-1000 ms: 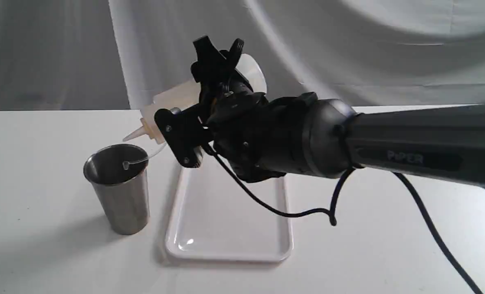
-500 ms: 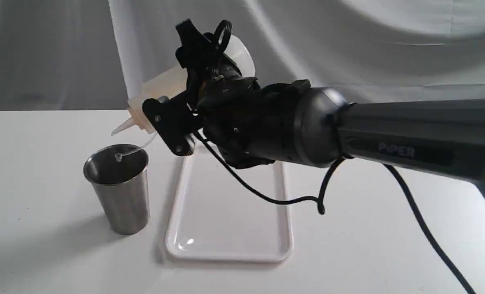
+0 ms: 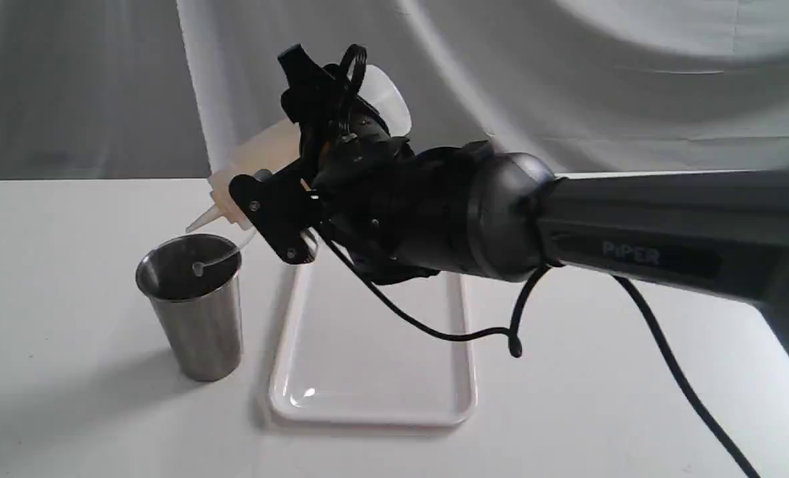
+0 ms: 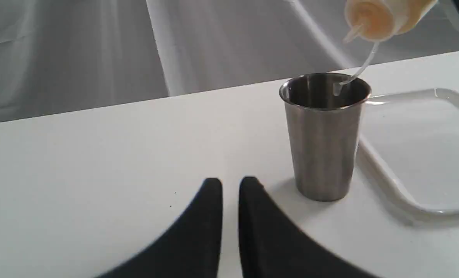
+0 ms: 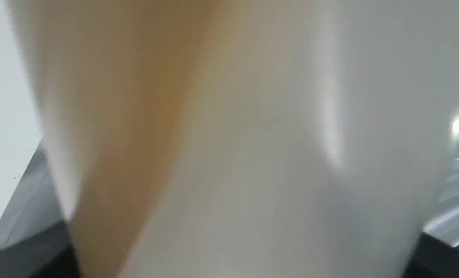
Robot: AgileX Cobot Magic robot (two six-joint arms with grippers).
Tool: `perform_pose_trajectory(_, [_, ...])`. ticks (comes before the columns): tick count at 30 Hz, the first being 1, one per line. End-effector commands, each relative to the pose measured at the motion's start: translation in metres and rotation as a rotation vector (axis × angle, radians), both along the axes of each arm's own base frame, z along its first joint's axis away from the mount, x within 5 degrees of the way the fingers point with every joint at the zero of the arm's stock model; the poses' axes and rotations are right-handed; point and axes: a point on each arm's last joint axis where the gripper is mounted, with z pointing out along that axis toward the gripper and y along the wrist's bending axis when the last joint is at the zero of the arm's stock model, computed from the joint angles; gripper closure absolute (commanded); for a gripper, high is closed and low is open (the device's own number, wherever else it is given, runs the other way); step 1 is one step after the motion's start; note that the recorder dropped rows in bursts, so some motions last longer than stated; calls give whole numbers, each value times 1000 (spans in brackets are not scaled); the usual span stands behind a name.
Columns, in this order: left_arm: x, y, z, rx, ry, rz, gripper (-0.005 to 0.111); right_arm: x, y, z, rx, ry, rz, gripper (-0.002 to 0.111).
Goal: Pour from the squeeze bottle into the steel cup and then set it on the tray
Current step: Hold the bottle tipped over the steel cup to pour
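R arm (image 3: 633, 232) comes in from the right, forearm approx level, wrist rolled. R pincer (image 3: 285, 143) is clamped across the bottle (image 3: 258, 156) mid-body, one finger above and one below. Bottle is held in the air, tipped nozzle-down toward the left, with the nozzle just over the cup (image 3: 195, 312) rim and the thin cap strap (image 3: 225, 255) dangling into the cup mouth. Orange liquid sits at the nozzle end. Cup stands upright on the desk (image 3: 69, 398), just beside the tray (image 3: 368, 372), not touching. L pincer (image 4: 231, 181) is well above the desk, back from the cup, fingers nearly together, nothing between.
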Motion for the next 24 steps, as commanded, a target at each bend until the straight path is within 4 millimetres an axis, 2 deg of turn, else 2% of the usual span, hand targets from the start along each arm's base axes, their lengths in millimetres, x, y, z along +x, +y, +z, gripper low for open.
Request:
perform_pose_trajectory(1, [0,0,-1,0,-8,-5,98,0,-1,9,-13,-30,-8,108])
perform_pose_trajectory(11, [0,0,-1,0,-8,-5,98,0,-2,9,-30,-34,-13,108])
perform_pose_trajectory(17, [0,0,-1,0,-8,-5,98,3,-1,24,9,-73,-30,108])
perform_pose_trajectory(24, [0,0,-1,0,-8,-5,98,3,3,24,16,-66,0,108])
